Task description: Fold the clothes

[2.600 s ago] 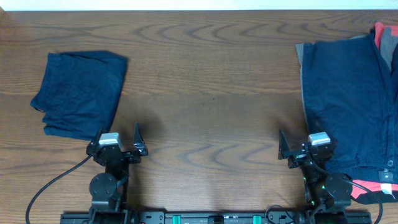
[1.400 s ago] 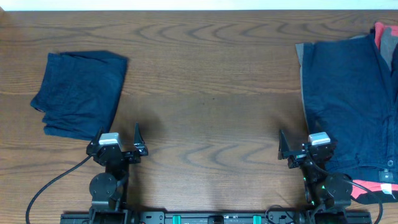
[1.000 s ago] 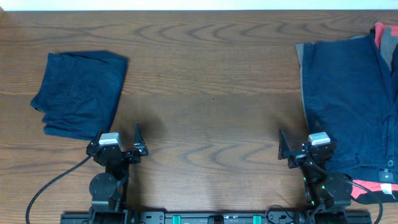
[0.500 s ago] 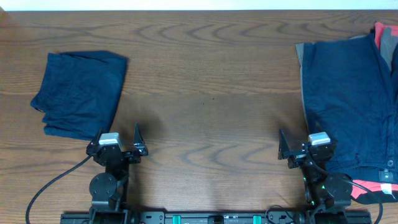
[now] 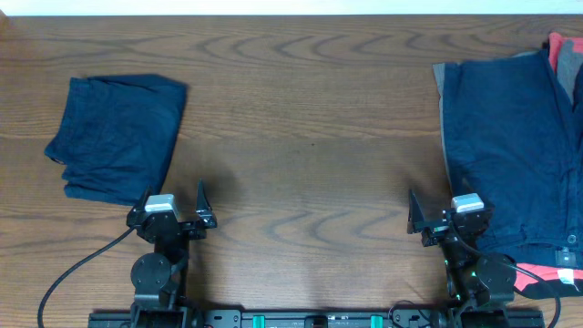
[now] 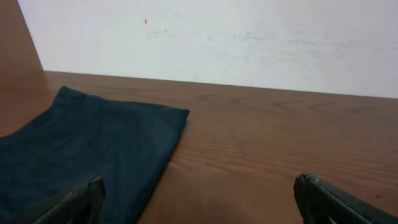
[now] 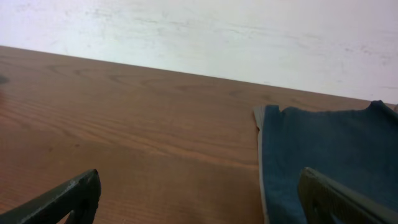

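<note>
Unmoved since earlier: left gripper (image 5: 173, 200) and right gripper (image 5: 448, 211), at 6 o'clock, jaws wide apart, holding nothing. Folded navy garment (image 5: 117, 137) at 9 o'clock and unfolded navy pile (image 5: 510, 146) at 3 o'clock, the latter lengthwise 12-to-6. Seen only from overhead: red garment (image 5: 572, 56) under pile; from right wrist, just navy cloth and grey edge (image 7: 260, 162).

No text, label or number can be read, possibly for blur.
</note>
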Controlling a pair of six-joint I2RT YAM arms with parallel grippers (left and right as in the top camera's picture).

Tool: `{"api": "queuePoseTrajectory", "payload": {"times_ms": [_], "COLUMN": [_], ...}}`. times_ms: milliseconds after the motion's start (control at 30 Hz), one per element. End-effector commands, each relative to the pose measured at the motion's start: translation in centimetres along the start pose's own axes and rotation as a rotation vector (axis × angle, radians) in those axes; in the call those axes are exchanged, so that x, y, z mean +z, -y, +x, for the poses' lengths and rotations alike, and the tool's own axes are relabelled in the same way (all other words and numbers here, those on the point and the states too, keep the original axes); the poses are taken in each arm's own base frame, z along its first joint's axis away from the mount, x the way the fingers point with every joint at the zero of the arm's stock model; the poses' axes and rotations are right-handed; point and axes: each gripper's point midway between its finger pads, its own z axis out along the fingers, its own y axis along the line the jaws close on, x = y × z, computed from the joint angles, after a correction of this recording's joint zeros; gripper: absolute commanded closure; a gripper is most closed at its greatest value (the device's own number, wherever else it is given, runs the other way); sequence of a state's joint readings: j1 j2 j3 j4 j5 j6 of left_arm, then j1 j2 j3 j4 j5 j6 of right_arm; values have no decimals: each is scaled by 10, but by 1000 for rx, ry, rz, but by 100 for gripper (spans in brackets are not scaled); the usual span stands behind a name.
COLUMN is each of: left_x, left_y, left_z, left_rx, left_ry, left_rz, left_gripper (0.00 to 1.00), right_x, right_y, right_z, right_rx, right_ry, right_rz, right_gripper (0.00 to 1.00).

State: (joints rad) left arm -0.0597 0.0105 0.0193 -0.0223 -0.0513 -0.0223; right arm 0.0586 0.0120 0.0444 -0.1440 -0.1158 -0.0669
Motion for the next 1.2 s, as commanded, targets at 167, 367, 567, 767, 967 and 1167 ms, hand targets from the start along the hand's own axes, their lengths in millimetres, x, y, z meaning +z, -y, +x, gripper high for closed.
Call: {"api": "queuePoseTrajectory", "payload": {"times_ms": [167,367,567,767,967,1167], "left_x": [1,1,1,1,0,-4], "left_y": [-4,-4,-4,-4,1,5], "left_z": [18,18,18,18,16,0], "left_rx": [5,5,5,-7,-31,-134], "left_ry": [-58,-58,-58,-58,-56,-96], "left_rz": [-19,-19,-19,-19,11,17], "left_gripper": [2,2,2,2,2,2], "right_x": [0,0,0,0,0,0], "right_y": [1,0,0,-1,-2,1], "right_z": [2,2,2,1,3,11], "right_rx": [-12,-12,-11,-11,56,125], "right_ry": [-3,-3,-3,-2,-12,-108], "right_rz": [1,-1,-3,-8,-14,9], "right_gripper": [1,1,1,1,1,1]}}
